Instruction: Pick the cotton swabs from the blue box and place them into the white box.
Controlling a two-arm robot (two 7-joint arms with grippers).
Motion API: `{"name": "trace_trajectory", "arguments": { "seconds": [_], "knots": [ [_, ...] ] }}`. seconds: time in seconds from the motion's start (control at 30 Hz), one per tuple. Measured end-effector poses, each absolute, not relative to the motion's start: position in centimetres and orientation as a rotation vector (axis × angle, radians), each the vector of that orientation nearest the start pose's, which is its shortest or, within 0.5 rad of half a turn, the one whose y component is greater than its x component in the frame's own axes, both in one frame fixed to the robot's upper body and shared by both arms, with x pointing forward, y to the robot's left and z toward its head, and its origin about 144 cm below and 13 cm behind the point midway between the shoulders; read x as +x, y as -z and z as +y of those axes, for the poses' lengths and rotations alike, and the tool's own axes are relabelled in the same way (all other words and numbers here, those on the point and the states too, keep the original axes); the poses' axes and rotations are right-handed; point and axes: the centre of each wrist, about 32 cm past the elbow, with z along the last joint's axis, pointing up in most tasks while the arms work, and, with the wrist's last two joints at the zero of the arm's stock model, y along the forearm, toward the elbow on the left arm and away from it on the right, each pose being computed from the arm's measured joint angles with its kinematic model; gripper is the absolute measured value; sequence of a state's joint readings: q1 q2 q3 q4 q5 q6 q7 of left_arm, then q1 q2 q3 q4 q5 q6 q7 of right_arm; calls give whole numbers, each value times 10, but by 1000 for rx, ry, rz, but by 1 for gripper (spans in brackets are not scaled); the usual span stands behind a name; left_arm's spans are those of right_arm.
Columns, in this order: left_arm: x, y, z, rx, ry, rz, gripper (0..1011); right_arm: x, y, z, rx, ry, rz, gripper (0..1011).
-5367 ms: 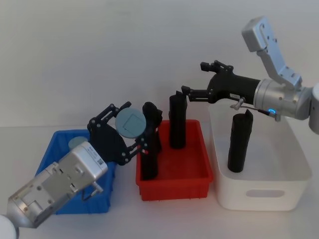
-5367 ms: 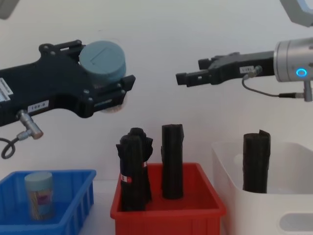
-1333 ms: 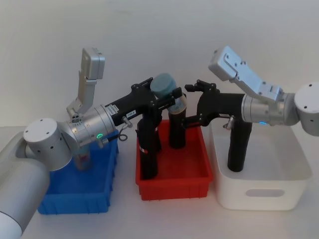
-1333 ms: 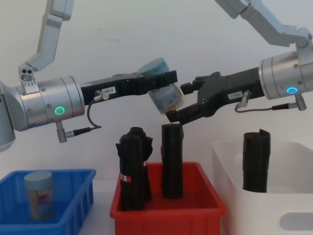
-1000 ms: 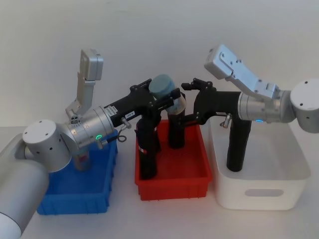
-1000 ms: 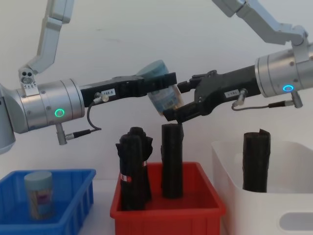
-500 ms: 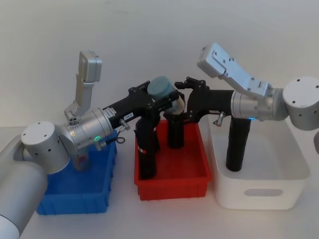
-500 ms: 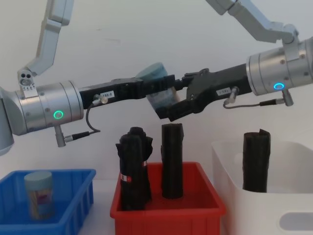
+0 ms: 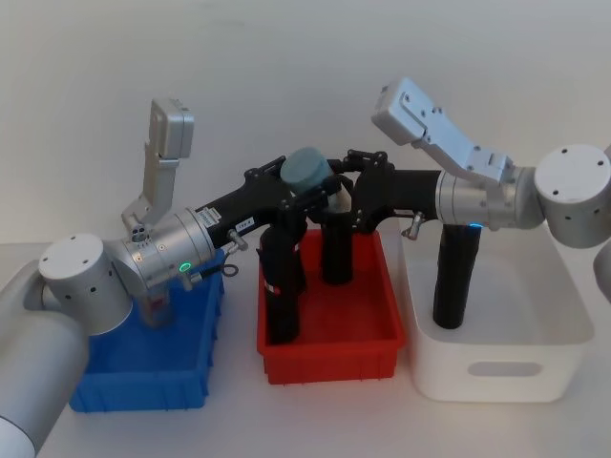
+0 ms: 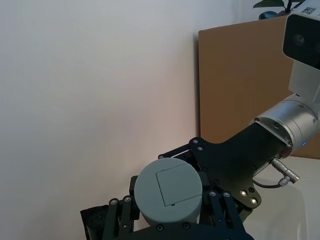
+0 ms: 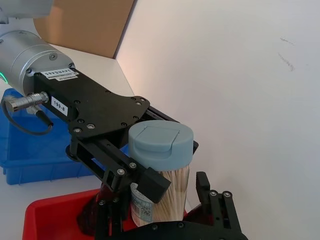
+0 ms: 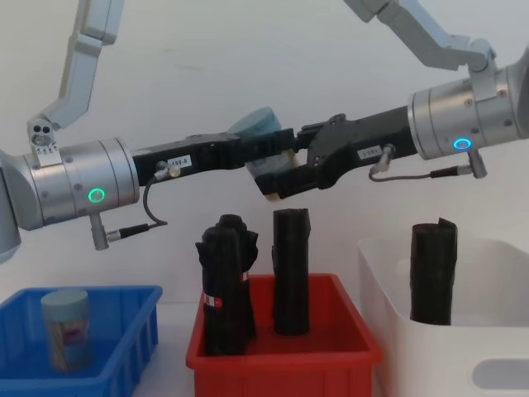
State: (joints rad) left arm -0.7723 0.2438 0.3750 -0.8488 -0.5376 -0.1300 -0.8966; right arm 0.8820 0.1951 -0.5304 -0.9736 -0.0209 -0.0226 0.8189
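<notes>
Now | right claw [image 9: 336, 202] has closed in around cotton swabs [image 9: 307, 174] | left claw [image 9: 310, 196] clamps them

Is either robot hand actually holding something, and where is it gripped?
The left hand clamps a cotton swab tub around its clear body, below the lid. The right hand has closed in beside it.

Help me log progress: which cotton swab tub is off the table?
The tub held by the left end effector above the red bin; the other tub stands in the blue box.

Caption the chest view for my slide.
Left end effector passes a cotton swab tub to the right end effector above the red bin.
</notes>
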Motion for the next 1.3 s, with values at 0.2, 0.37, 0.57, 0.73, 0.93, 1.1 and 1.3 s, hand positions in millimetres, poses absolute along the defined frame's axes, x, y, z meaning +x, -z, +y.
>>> {"name": "trace_trajectory", "arguments": {
  "seconds": [0.2, 0.37, 0.57, 0.73, 0.93, 1.1, 1.3],
  "knots": [
    [651, -1232, 264, -144, -576, -62, 677, 660, -1306, -185, -389, 463, -423, 665],
    [651, -1232, 264, -144, -577, -62, 678, 660, -1306, -185, -388, 462, -422, 632],
    [651, -1232, 264, -144, -577, -62, 678, 660, -1306, -185, -388, 462, -422, 632],
    [651, -1232, 264, -141, -576, -61, 747, 660, -1307, -184, -387, 463, -422, 632],
    [651, -1232, 264, -141, -575, -61, 905, 660, -1307, -184, -386, 463, -422, 632],
    [651, -1232, 264, -142, -575, -61, 1004, 660, -1307, -184, -386, 465, -422, 632],
    [651, -1232, 264, -142, -576, -61, 1004, 657, -1305, -188, -388, 496, -422, 632]
  ]
}}
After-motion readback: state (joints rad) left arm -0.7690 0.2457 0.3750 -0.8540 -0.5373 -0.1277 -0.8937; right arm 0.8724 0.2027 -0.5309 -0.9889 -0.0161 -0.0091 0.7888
